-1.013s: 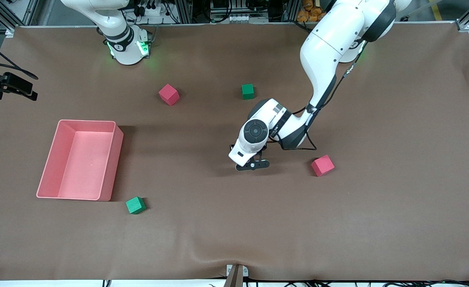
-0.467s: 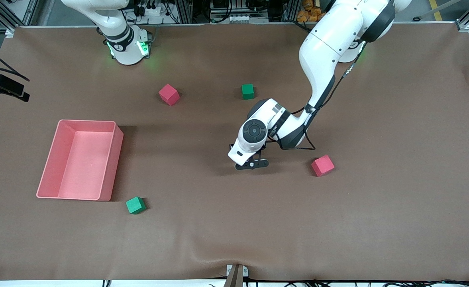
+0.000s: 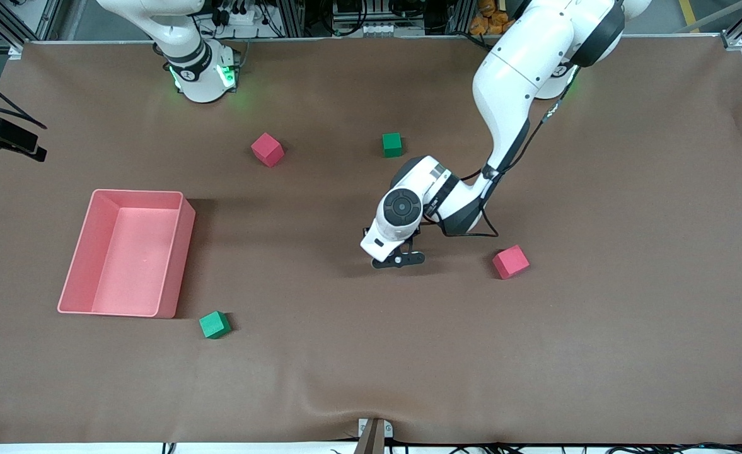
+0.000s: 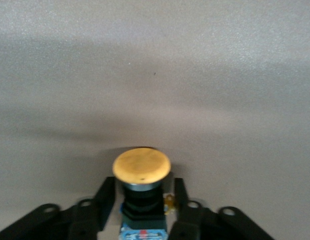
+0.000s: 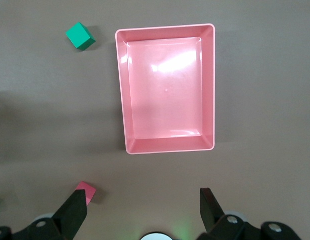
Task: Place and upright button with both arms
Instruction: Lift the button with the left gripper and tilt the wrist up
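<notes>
Brown table point(image 3: 629, 353), button point(image 4: 141, 167) mid-table.

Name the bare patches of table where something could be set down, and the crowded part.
Bare: the wide strip nearest the camera, below the bin, green cube and red cube. Crowded: mid-table, where the left gripper closes around the button.

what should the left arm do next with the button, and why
Probably finish closing the left tool and lift slowly. Its fingers flank the black body of the button, which lies on its side on the table, orange cap pointing sideways. The right tool waits open high above the pink bin.
</notes>
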